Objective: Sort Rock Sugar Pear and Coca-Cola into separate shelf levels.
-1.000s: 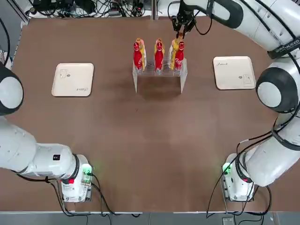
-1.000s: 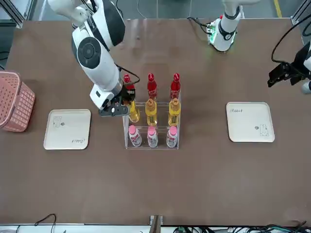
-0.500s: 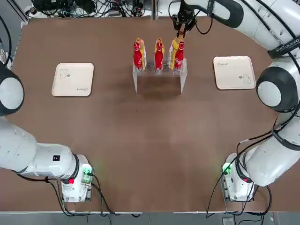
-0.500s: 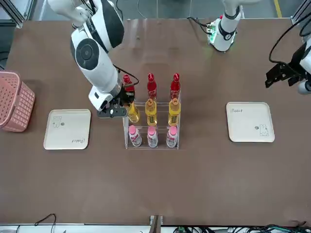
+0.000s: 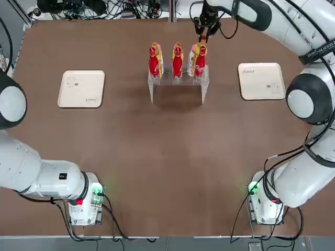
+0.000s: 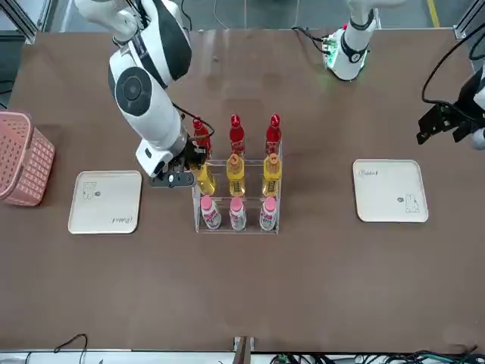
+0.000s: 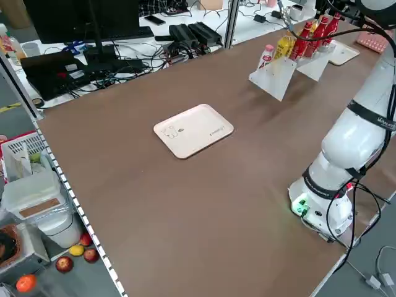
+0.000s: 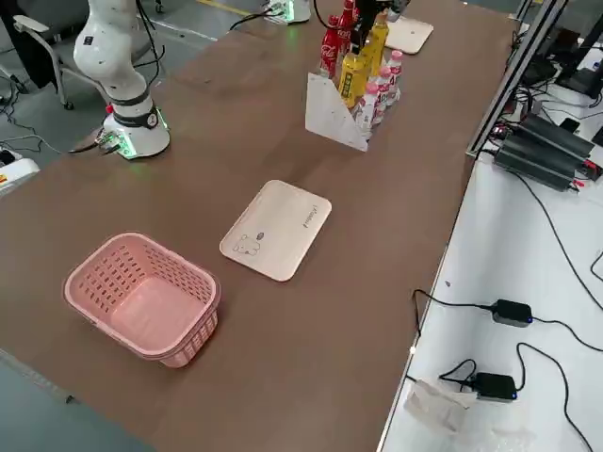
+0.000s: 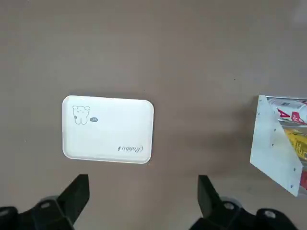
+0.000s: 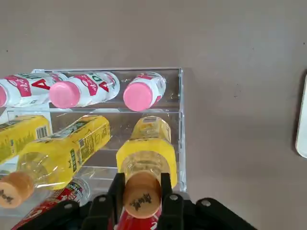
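Right gripper (image 10: 143, 181): fingers closed round orange-capped neck of yellow bottle (image 10: 149, 136), at right edge of clear stand (image 10: 182, 129), middle level. Red bottle (image 10: 139, 223) close by, toward stand's robot-side edge. Step, as judged: extraction or seating; keep neck grip firm, travel straight, level out tilt, clear side wall and neighbours. Left gripper (image 9: 144, 179): idle, wide open, empty, above table's left part.

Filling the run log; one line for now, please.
right gripper: shut on yellow bottle at stand | left gripper: open, away from stand
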Controlling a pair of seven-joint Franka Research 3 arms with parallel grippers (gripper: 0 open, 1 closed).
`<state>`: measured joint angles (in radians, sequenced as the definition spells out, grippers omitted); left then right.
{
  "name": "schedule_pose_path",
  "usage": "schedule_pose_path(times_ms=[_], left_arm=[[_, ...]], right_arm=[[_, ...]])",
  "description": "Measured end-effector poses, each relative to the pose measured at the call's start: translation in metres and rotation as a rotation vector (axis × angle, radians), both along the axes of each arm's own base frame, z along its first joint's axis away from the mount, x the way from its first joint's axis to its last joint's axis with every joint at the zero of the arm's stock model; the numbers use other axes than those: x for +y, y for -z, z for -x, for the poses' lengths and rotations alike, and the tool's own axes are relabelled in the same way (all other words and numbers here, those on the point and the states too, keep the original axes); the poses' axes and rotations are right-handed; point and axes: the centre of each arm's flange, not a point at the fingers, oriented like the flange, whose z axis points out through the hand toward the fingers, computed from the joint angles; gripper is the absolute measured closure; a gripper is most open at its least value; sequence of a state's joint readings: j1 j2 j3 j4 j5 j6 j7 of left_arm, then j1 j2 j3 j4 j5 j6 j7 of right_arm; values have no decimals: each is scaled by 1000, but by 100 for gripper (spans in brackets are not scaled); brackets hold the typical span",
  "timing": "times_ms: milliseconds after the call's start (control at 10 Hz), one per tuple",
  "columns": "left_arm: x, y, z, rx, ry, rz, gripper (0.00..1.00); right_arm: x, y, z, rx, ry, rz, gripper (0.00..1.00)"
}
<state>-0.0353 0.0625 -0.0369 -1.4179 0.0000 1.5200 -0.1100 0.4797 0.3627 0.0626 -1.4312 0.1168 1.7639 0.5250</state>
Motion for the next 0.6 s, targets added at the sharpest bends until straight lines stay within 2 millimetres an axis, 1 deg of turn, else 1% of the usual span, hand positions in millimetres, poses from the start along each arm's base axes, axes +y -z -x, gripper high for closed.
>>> schedule_pose_path(times_ms=[200,400,600], left_arm=[[1,0,0,0,16,-1,0],[1,0,0,0,31,-1,0],[1,0,0,0,33,-1,0]], right_arm=[[0,5,-1,-6,3,-2,66],[0,16,-2,-11,8,-4,66],[0,15,-2,-13,23,-5,60]])
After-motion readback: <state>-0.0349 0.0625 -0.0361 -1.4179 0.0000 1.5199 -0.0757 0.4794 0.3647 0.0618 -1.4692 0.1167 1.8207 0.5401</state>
